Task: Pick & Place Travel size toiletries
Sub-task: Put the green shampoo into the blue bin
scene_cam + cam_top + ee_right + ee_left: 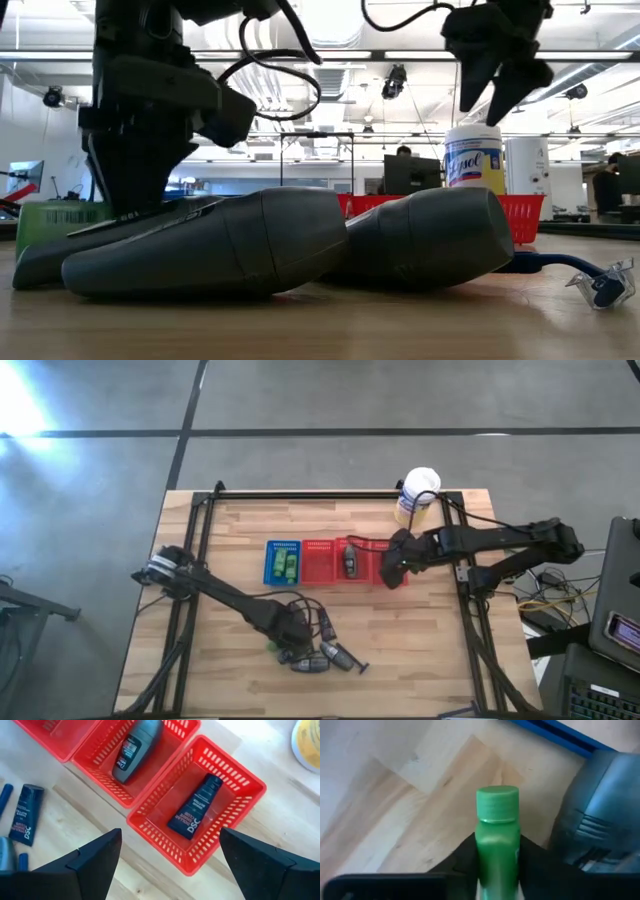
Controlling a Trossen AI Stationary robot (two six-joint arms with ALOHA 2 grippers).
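Observation:
Several dark grey bottles [325,657] and tubes lie in a pile near the table's front edge. My left gripper [290,628] points down at the pile's left end, shut on a bright green bottle [497,835] with a ribbed green cap. My right gripper [170,835] hangs open above the rightmost red basket [392,572]. A dark tube [196,806] lies on that basket's floor. A dark grey bottle [136,747] lies in the red basket beside it. Green bottles lie in the blue basket [283,562]. My left gripper pinches the green bottle's body [497,850], just below the cap, between its two fingers [462,857]. The fingers come from above, pointing down, and lie across the bottle. The bottle lies level with its cap free. Whether it rests on the table I cannot tell.
A yellow-and-white canister [418,495] stands at the table's far right corner. A blue razor [595,282] lies at the pile's right end. Another dark tube [26,815] lies on the wood in front of the baskets. Black frame rails run along the table's left and right sides.

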